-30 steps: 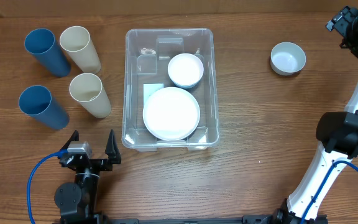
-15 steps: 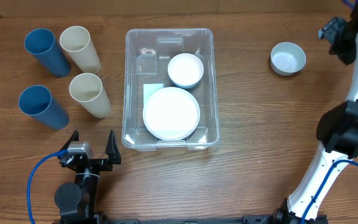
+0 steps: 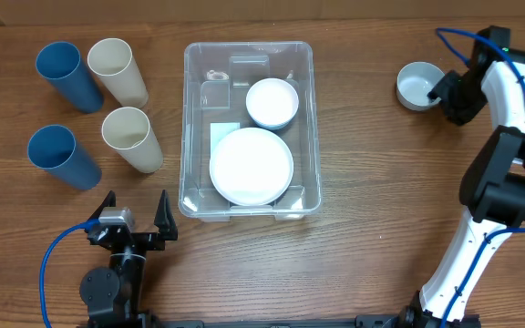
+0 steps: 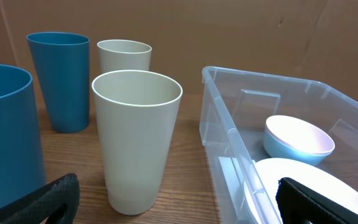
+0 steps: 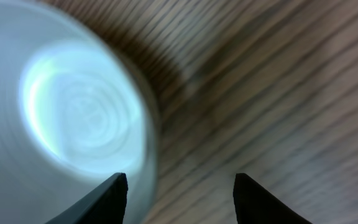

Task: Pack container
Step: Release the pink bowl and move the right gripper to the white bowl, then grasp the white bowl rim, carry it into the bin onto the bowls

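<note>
Beside the bowl (image 3: 416,84) now — right tool (image 3: 442,92)

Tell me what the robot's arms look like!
The right arm has white links with black joints; the left arm looks black. Each has a blue cable. The left tool and right tool have two pointed black fingers.

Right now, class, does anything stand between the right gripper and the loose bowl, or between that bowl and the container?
Nothing visible does. The right gripper is closing at the bowl's rim, and only table surface lies between the bowl and the container.
</note>
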You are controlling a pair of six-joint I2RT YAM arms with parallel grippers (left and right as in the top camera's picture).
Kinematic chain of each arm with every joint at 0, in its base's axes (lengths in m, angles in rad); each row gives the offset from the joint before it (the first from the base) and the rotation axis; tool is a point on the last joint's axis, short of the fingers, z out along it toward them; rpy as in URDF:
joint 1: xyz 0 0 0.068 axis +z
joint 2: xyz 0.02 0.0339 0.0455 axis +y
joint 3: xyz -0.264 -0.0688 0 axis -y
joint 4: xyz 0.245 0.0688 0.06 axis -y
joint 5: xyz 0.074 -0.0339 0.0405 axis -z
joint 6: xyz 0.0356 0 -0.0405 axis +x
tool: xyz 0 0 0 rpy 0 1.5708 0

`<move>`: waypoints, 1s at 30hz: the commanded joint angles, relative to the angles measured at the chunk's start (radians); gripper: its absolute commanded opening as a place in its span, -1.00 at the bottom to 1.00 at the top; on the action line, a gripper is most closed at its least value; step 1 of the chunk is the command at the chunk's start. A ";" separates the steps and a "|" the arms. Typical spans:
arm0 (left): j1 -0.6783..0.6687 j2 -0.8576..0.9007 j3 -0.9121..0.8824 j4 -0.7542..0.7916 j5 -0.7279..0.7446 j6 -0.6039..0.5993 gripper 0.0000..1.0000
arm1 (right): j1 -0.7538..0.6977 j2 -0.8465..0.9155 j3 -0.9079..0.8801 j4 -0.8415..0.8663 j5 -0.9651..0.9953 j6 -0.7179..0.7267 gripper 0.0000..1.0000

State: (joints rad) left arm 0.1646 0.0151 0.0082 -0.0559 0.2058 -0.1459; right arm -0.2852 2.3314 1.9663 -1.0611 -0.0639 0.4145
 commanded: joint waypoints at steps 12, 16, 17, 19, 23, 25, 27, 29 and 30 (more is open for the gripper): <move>0.005 -0.010 -0.003 0.000 0.002 0.019 1.00 | 0.021 -0.014 0.007 -0.044 0.003 0.001 -0.92; 0.005 -0.010 -0.003 0.000 0.002 0.019 1.00 | 0.009 -0.031 0.167 -0.158 0.029 -0.017 -0.92; 0.005 -0.010 -0.003 0.000 0.002 0.019 1.00 | 0.009 -0.038 0.226 -0.193 0.032 -0.024 -0.92; 0.005 -0.010 -0.003 0.000 0.002 0.019 1.00 | 0.015 -0.056 0.360 -0.275 0.032 -0.030 -0.92; 0.005 -0.010 -0.003 0.000 0.002 0.019 1.00 | 0.067 -0.098 0.601 -0.425 0.017 -0.066 -0.92; 0.005 -0.010 -0.003 0.000 0.002 0.019 1.00 | 0.120 -0.122 0.694 -0.475 0.012 -0.071 -0.92; 0.005 -0.010 -0.003 0.000 0.002 0.019 1.00 | 0.198 -0.150 0.752 -0.489 -0.013 -0.072 -0.92; 0.005 -0.010 -0.003 0.000 0.002 0.019 1.00 | 0.285 -0.165 0.768 -0.485 -0.007 -0.075 -0.92; 0.005 -0.010 -0.003 0.000 0.001 0.019 1.00 | 0.331 -0.166 0.768 -0.480 0.001 -0.075 -0.92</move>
State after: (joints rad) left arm 0.1646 0.0151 0.0082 -0.0559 0.2058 -0.1459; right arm -0.0769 2.2124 2.6972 -1.5452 -0.0532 0.3561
